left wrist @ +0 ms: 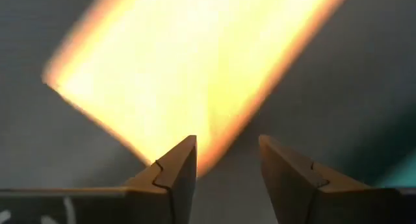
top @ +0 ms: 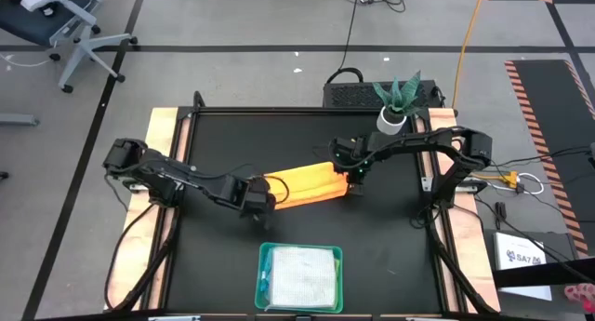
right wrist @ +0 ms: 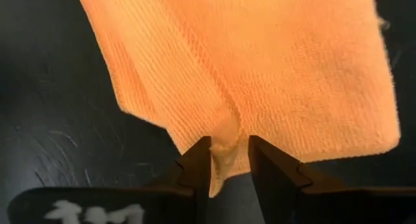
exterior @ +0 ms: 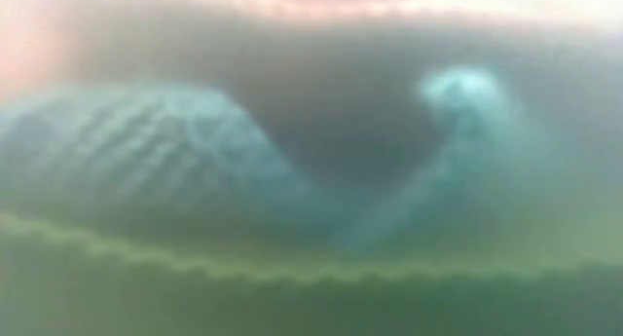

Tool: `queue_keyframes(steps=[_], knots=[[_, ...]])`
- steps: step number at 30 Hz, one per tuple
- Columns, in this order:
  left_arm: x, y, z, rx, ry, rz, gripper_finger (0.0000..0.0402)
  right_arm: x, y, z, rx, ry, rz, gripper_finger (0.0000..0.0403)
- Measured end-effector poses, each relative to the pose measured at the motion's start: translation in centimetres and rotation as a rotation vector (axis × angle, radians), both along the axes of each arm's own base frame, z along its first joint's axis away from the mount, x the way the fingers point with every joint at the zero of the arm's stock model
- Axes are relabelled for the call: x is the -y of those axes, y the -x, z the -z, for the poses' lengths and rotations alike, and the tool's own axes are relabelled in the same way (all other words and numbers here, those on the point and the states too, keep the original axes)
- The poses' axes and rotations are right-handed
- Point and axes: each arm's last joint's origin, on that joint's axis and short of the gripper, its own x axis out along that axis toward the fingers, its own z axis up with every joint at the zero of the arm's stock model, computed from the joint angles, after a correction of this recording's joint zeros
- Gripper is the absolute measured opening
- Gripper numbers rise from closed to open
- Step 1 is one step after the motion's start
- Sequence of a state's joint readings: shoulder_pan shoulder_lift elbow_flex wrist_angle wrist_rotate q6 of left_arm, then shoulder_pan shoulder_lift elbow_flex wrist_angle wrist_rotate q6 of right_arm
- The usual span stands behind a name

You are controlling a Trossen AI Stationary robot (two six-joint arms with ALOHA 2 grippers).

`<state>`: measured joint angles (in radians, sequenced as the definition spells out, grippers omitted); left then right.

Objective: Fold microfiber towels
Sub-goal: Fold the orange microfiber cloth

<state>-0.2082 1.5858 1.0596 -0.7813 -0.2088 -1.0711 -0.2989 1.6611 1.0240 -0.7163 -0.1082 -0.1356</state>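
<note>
The left tool (top: 261, 196) sits low over the matte black desk (top: 214, 256) at the left end of the yellow-orange towel (top: 307, 182). In the left wrist view its two wedge-shaped fingers (left wrist: 174, 169) stand apart with bare desk between them, and the towel's blunt corner (left wrist: 195, 74) lies just beyond the tips, not gripped.

The towel is a long, folded band of soft cloth lying across the middle of the desk, slanting from nearer on the left to farther on the right. Up close it shows a fine ribbed weave and a doubled edge where one layer overlaps another (right wrist: 260, 68).

Near the front edge of the desk, a teal rectangular tray (top: 267, 258) holds a pale grey-white towel (top: 302, 277) with a nubby surface, folded flat into a square.

At the towel's right end, the right tool (top: 355, 179) has its fingers (right wrist: 195, 162) drawn narrow, pinching a small bunched tuck of the orange hem between them.

Just inside the desk's far right corner stands a spiky green plant in a white pot (top: 391, 119).

The low view is filled with blurred green and turquoise cloth (exterior: 175, 151) with a ridged surface, pressed close to the lens.
</note>
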Motion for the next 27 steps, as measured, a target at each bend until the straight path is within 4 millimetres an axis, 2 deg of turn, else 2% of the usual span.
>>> queue_keyframes(steps=[2,5,9,13,21,27], knots=[[-0.6,-0.3,-1.0,0.086,-0.120,-0.091,0.0166,0.0,-0.1,-0.8,0.018,-0.027,0.016,0.0084],[-2.0,0.0,-1.6,0.109,-0.244,-0.184,0.0166,-0.2,-0.3,-2.6,0.077,-0.077,0.037,0.0067],[-3.8,0.1,-1.2,0.046,-0.286,-0.205,0.0166,-0.4,0.1,-5.3,0.181,-0.067,0.043,0.0049],[-5.3,-0.4,-0.5,0.004,-0.291,-0.188,0.0166,-0.3,0.4,-7.1,0.288,-0.037,0.056,0.0035],[-6.9,-0.8,-0.4,0.000,-0.310,-0.179,0.0166,-0.4,1.0,-7.4,0.257,-0.054,0.090,0.0021],[-7.9,-0.5,-0.2,-0.026,-0.305,-0.201,0.0166,0.2,0.6,-6.8,0.330,0.008,0.076,0.0020]])
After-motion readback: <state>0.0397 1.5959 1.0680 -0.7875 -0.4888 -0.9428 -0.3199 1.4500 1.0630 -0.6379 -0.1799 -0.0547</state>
